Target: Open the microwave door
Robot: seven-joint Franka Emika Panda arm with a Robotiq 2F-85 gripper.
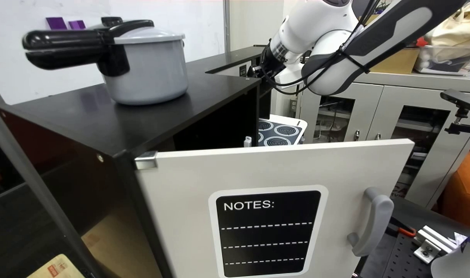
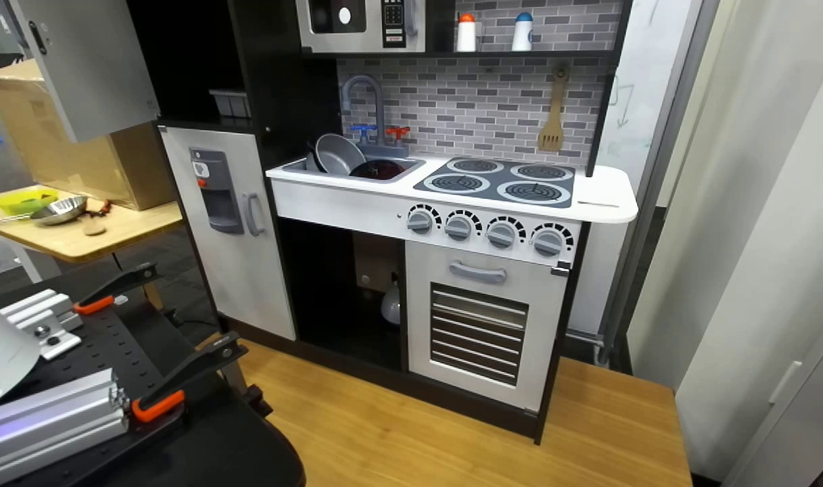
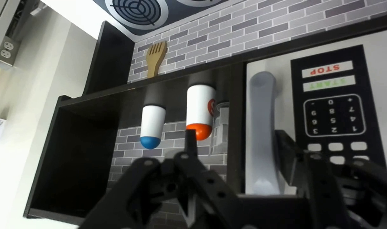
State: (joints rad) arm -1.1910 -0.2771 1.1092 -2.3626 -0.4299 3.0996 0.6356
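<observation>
The toy microwave (image 2: 376, 42) has a light front and a grey upright handle (image 3: 262, 133). In the wrist view, which is upside down, its black keypad (image 3: 331, 79) is right of the handle. The door looks shut in an exterior view, where the handle (image 2: 411, 19) is cut by the top edge. My gripper (image 3: 237, 144) is open, with the handle between its fingers. The right finger is close beside the handle; I cannot tell whether they touch. The left finger is well apart from it. In an exterior view the gripper (image 1: 260, 72) is small and partly hidden by the cabinet top.
Shakers with an orange cap (image 3: 199, 108) and a blue cap (image 3: 152, 125) stand on the shelf beside the microwave. A wooden fork (image 3: 155, 58) hangs nearby. A cabinet door (image 1: 281, 170) stands open. A grey pressure cooker (image 1: 148, 69) stands on the cabinet top.
</observation>
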